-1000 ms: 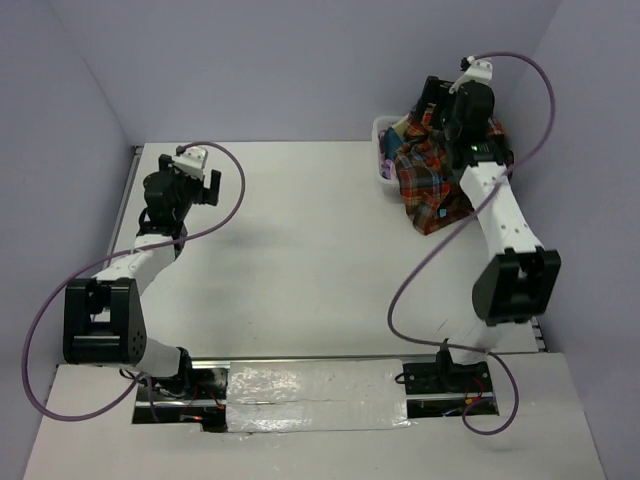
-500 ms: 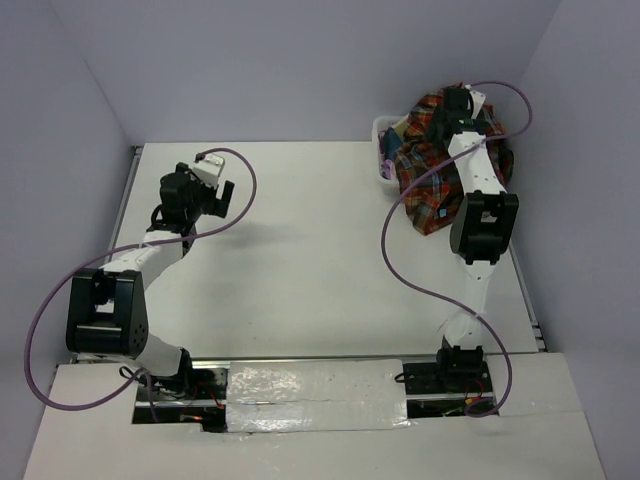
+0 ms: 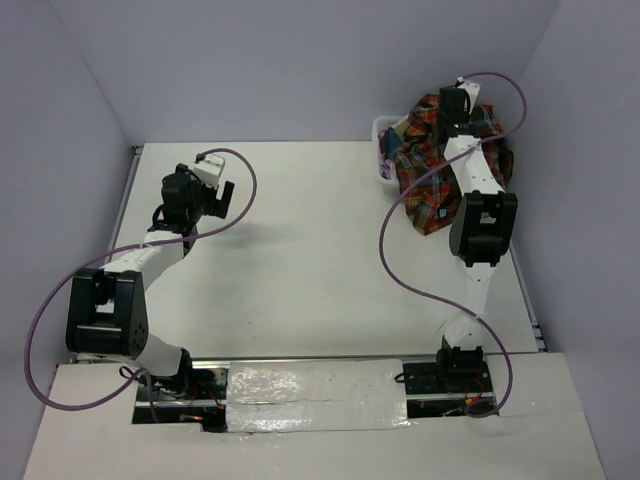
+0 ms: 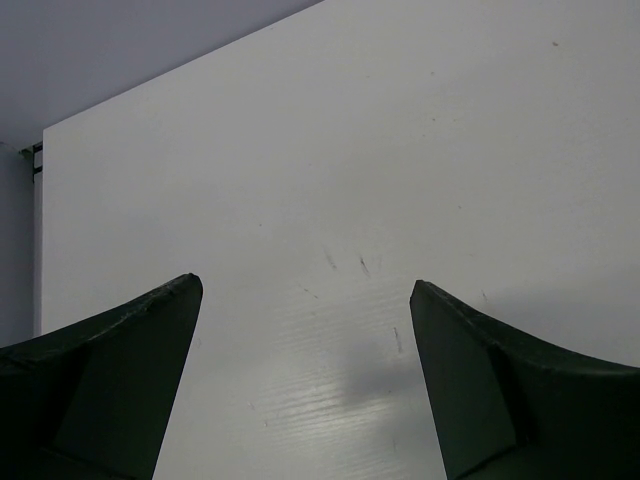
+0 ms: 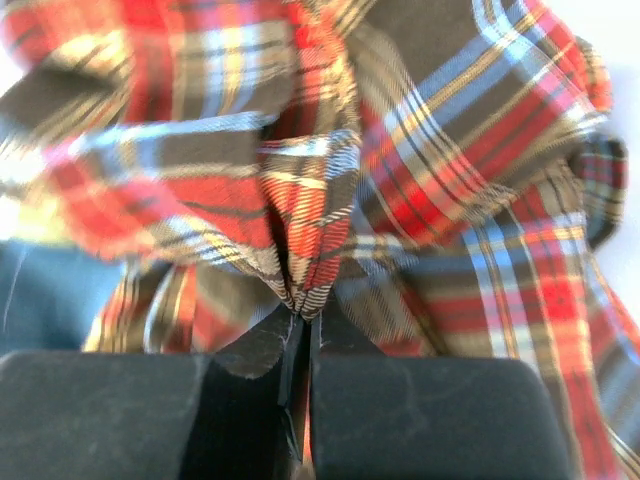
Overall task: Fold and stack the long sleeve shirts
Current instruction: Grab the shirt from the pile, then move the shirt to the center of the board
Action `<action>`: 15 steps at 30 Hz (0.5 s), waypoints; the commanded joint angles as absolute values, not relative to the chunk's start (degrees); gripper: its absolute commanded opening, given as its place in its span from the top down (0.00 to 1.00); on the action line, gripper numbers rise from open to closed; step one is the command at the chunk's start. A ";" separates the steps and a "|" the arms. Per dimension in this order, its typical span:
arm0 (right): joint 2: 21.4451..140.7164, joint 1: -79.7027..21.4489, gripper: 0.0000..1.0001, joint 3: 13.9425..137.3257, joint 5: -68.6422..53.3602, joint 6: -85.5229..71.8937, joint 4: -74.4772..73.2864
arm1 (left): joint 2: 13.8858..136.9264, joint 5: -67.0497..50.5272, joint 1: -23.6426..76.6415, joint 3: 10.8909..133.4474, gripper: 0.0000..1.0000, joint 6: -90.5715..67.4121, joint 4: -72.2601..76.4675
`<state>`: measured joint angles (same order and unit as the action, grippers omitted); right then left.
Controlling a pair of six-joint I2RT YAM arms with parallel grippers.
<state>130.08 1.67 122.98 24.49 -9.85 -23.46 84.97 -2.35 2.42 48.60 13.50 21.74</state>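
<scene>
A plaid long sleeve shirt (image 3: pixel 432 172) in red-orange, brown and blue lies bunched over the basket (image 3: pixel 383 152) at the table's far right. My right gripper (image 3: pixel 455 103) reaches into the top of the pile. In the right wrist view its jaws are pressed together on a pinched fold of the plaid shirt (image 5: pixel 310 250), right gripper (image 5: pixel 300 322) shut on that fold. My left gripper (image 4: pixel 305 290) hangs open over bare white table at the left, nothing between its fingers (image 4: pixel 120 370).
The white lattice basket stands at the back right corner against the purple wall, with other dark blue cloth (image 5: pixel 40 300) under the plaid. The white tabletop (image 3: pixel 300 230) stretches between the arms. The table's left edge (image 3: pixel 128 190) runs close to my left arm.
My right gripper has closed on a fold of the plaid shirt after stretching out over the pile. The left arm has barely shifted in the last half second.
</scene>
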 commanded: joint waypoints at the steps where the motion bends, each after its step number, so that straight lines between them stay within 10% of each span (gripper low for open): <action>1: 113.88 -3.24 1.00 116.57 27.24 -1.25 -14.17 | 82.88 -1.32 2.64 48.87 0.01 12.05 21.98; 8: 84.23 -20.81 1.00 93.44 31.83 22.38 8.59 | 80.69 1.56 2.46 49.39 0.01 2.47 21.71; 15: 69.26 -30.93 1.00 103.16 1.37 18.72 0.97 | 73.23 7.55 0.27 51.50 0.01 -6.66 17.23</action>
<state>71.75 -30.30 98.43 15.18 17.87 -2.50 77.45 3.55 1.72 48.69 0.32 17.43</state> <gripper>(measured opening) 0.012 0.993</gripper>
